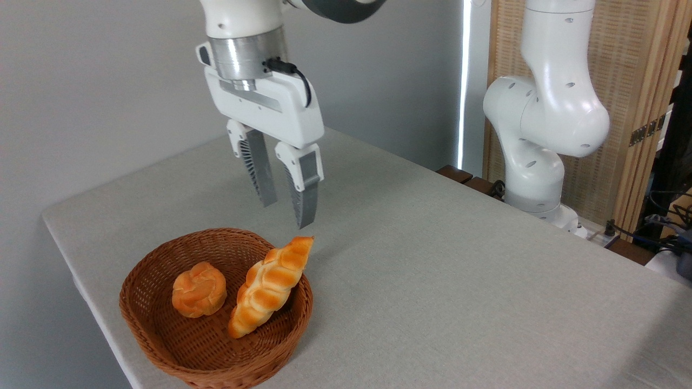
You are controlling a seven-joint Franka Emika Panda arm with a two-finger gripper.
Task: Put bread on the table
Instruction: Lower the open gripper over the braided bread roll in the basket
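The bread (271,284) is left propped on the basket (162,346) rim, its upper end offered beneath wide open, empty jaws.

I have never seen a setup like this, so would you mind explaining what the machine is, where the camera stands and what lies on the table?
This is one picture from a fixed camera looking across a cloth-covered table. The white machine is a robot arm mounted at the table's far edge. Its gripper, two fingers pointing down, hangs open and empty above a wicker basket. The basket holds a long braided bread, one end leaning over the rim, and a small round bun. Nothing is held.
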